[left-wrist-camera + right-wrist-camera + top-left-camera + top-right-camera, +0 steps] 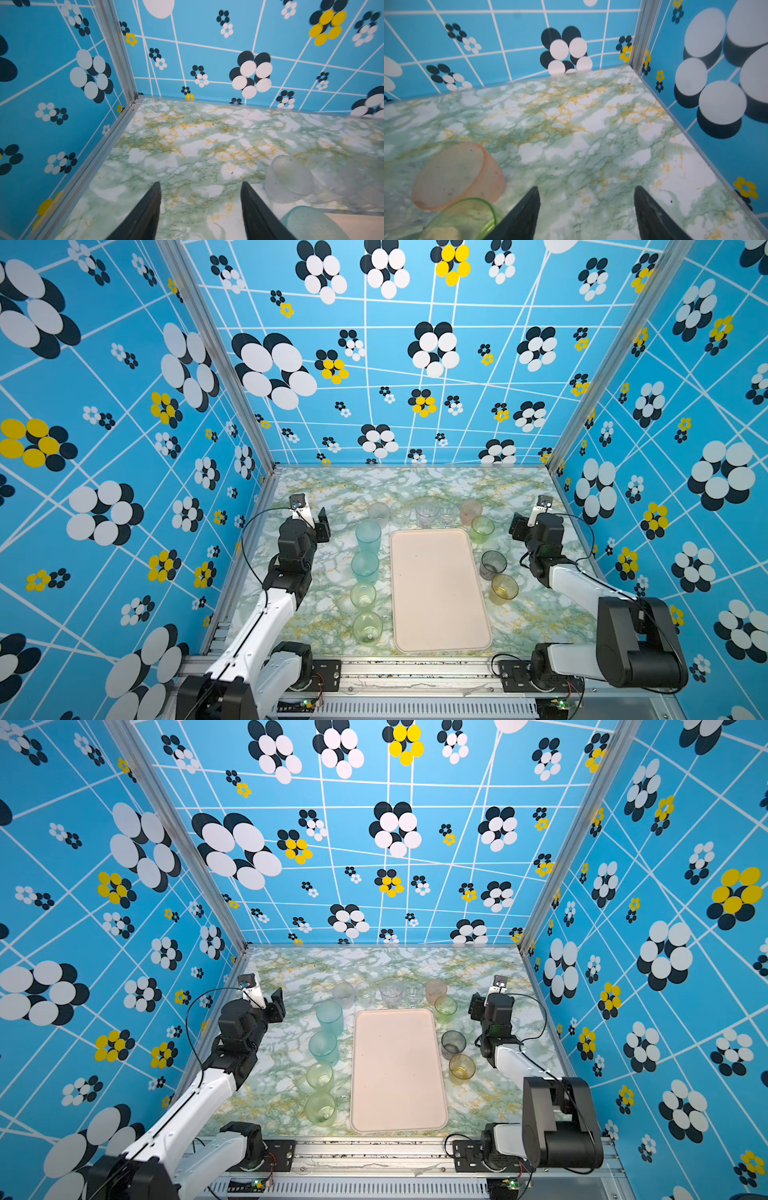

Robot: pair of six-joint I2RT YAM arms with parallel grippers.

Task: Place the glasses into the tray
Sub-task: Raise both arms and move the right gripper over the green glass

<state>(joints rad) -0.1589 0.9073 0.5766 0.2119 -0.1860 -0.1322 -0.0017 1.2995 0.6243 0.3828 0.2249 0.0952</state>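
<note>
L gripper point(200, 182), R gripper point(587, 187): jaws apart, empty. Glasses point(368, 536) likely light, thin, slick; pinch wall near rim, gently. Tray point(440, 593) bare.

A glossy marble-patterned tabletop point(328, 610), white veined green and yellow, sits inside blue wall panels point(415, 364) printed with white lines and black, white and yellow dot-flowers. Silver aluminium posts point(217, 352) stand at the far corners. An aluminium rail point(415, 670) edges the front.

Green-marbled table point(415, 485) carries the tray point(436, 593); 12 glasses point(368, 535) flank 3 sides.
</note>
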